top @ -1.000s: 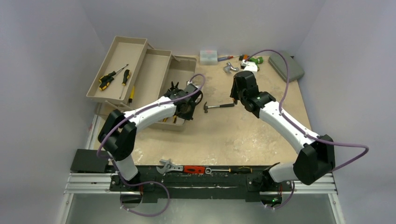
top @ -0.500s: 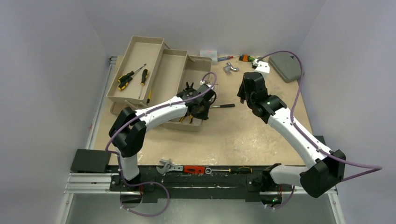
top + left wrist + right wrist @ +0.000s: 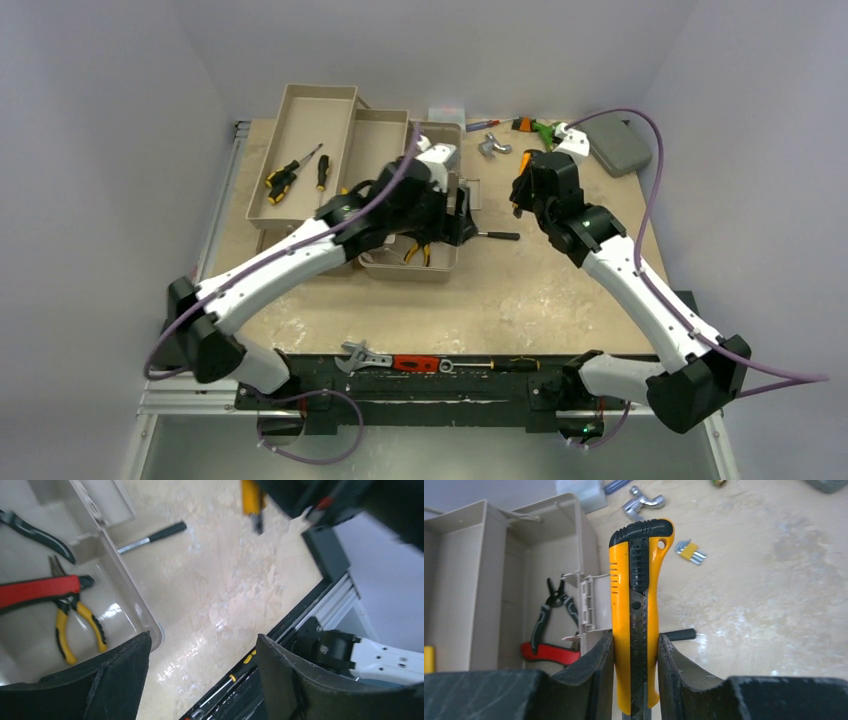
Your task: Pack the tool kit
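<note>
Top external view: nearest, on the black rail at the front edge of the worktop (image 3: 520, 290), lie a steel wrench (image 3: 360, 355), a red-handled tool (image 3: 415, 363) and a slim screwdriver (image 3: 505, 363). Past them the left end effector (image 3: 202, 647) hangs over the near right corner of the toolbox (image 3: 132, 594), its black fingers spread wide with nothing between them. The right end effector (image 3: 635, 637) is clamped on a utility knife (image 3: 639, 580), yellow plastic with a ribbed black slider, above bare worktop just right of the toolbox.

The toolbox, smooth tan plastic, sits on the left half of the worktop, folded open into three stepped troughs. Its deep base holds red-handled pliers (image 3: 40, 590), yellow-handled pliers (image 3: 75, 625) and black-handled pliers (image 3: 37, 530). The far left tray holds a long screwdriver (image 3: 295, 170) and a short screwdriver (image 3: 322, 172), both yellow and black. A steel-shafted tool (image 3: 497, 236) with a black grip lies on the worktop beside the base; its head is hidden.

Farther back are a shiny metal fitting (image 3: 492, 147), a yellow hex-key set (image 3: 689, 551), a small clear box (image 3: 447, 115) and a flat grey case (image 3: 618, 145) with rounded corners
</note>
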You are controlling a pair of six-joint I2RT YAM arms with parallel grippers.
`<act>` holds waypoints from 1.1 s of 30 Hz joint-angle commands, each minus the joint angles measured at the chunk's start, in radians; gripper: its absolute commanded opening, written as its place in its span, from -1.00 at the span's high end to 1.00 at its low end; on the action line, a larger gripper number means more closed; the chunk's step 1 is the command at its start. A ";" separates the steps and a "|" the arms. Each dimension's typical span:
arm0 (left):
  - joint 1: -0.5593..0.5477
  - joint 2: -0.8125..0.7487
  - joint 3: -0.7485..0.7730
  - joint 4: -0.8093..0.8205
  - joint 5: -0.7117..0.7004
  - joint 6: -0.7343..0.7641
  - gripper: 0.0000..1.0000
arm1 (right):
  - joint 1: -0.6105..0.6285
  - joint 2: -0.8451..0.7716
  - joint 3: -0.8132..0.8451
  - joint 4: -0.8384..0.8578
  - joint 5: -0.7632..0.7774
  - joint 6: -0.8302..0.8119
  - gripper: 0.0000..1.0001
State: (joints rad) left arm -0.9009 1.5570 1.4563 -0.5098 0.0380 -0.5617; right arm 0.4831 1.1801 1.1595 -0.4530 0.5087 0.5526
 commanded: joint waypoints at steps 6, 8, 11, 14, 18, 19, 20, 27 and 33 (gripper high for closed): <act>0.240 -0.506 -0.153 -0.120 0.038 0.052 -0.57 | 0.068 0.179 0.166 0.159 -0.252 0.099 1.00; 0.269 -0.566 -0.143 -0.215 -0.016 0.105 -0.59 | 0.112 0.250 0.214 0.174 -0.248 0.110 1.00; 0.277 -0.619 -0.101 -0.359 -0.163 0.192 -0.60 | 0.175 0.343 0.280 0.213 -0.252 0.139 1.00; 0.276 -0.656 -0.071 -0.473 -0.302 0.253 -0.60 | 0.219 0.432 0.350 0.257 -0.279 0.165 1.00; 0.278 -0.728 -0.137 -0.489 -0.468 0.321 -0.61 | 0.286 0.562 0.508 0.239 -0.258 0.139 1.00; 0.278 -0.753 -0.168 -0.474 -0.503 0.330 -0.61 | 0.301 0.594 0.548 0.230 -0.249 0.131 1.00; 0.278 -0.778 -0.199 -0.451 -0.528 0.335 -0.61 | 0.311 0.622 0.579 0.220 -0.242 0.127 1.00; 0.277 -0.936 -0.328 -0.347 -0.547 0.358 -0.60 | 0.327 0.746 0.693 0.174 -0.254 0.114 0.52; 0.276 -1.022 -0.409 -0.288 -0.552 0.381 -0.60 | 0.327 0.723 0.701 0.130 -0.285 0.057 -0.17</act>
State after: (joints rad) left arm -0.6285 0.5655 1.0889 -0.8806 -0.4858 -0.2199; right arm 0.8143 1.9583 1.8122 -0.3073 0.2337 0.6552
